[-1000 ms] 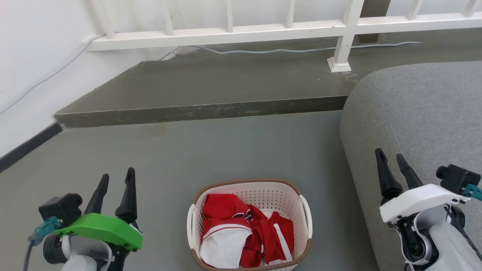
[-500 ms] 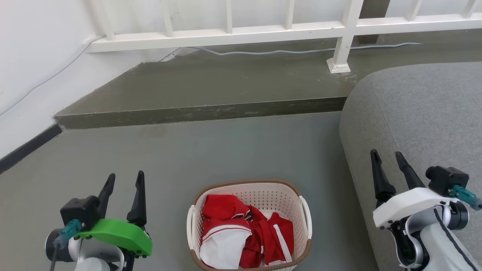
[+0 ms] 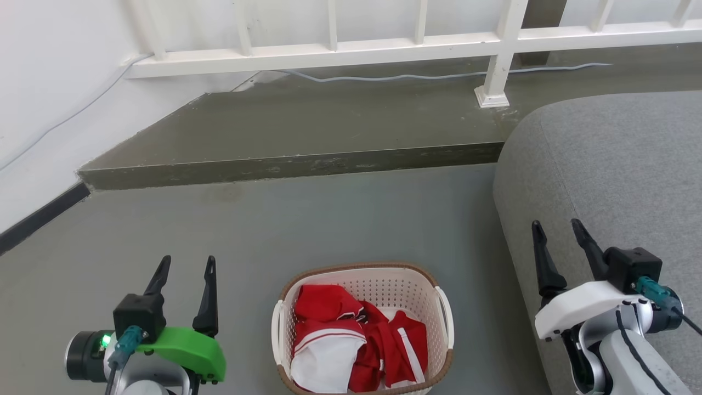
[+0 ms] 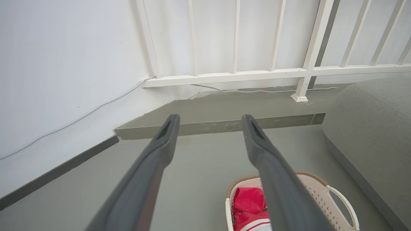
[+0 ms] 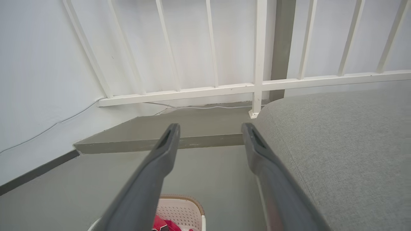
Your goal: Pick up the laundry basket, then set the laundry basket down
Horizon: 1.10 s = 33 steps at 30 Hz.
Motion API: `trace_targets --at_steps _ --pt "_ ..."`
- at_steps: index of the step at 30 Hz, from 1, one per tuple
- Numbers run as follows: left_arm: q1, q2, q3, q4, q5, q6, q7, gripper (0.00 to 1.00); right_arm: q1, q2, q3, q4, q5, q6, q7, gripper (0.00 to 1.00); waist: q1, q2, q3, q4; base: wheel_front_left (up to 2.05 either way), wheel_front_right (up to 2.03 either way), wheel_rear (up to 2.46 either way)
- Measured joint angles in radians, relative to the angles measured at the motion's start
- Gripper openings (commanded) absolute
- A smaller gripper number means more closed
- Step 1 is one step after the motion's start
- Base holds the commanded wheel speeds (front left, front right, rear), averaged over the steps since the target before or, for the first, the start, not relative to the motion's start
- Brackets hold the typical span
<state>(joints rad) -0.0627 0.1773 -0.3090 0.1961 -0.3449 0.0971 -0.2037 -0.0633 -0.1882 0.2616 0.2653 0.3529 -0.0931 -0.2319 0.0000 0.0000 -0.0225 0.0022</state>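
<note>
Head view: laundry basket (image 3: 384,288) on floor (image 3: 329,219) near sofa (image 3: 614,164), left end effector (image 3: 187,260) and right end effector (image 3: 555,223) spread.

Perforated plastic laundry basket (image 3: 395,288) (smooth, matt)

Laundry basket (image 3: 384,285): 1, with 2 white side handles (image 3: 447,318). Grippers: 2 (left gripper (image 3: 186,260), right gripper (image 3: 554,224)), 2 dark fingers (image 3: 208,299) each. Grey sofa (image 3: 614,164): 1. White railing (image 3: 329,52): 1. Footed post (image 3: 502,60): 1. Step (image 3: 307,126): 1

Likely home interior: grey sofa (image 3: 609,164), white railing (image 3: 329,52), laundry basket (image 3: 397,286) (red clothes (image 3: 329,302) inside) on floor (image 3: 274,219).
</note>
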Motion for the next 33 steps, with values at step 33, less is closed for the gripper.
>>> trace_targets --at_steps 33 --pt "0.001 -0.010 0.010 0.026 0.058 0.018 0.001 1.00 0.006 0.009 0.003 0.035 -0.055 0.003 -0.015 1.00 0.0000 0.0000 0.012 0.006 0.00 0.00 0.00"
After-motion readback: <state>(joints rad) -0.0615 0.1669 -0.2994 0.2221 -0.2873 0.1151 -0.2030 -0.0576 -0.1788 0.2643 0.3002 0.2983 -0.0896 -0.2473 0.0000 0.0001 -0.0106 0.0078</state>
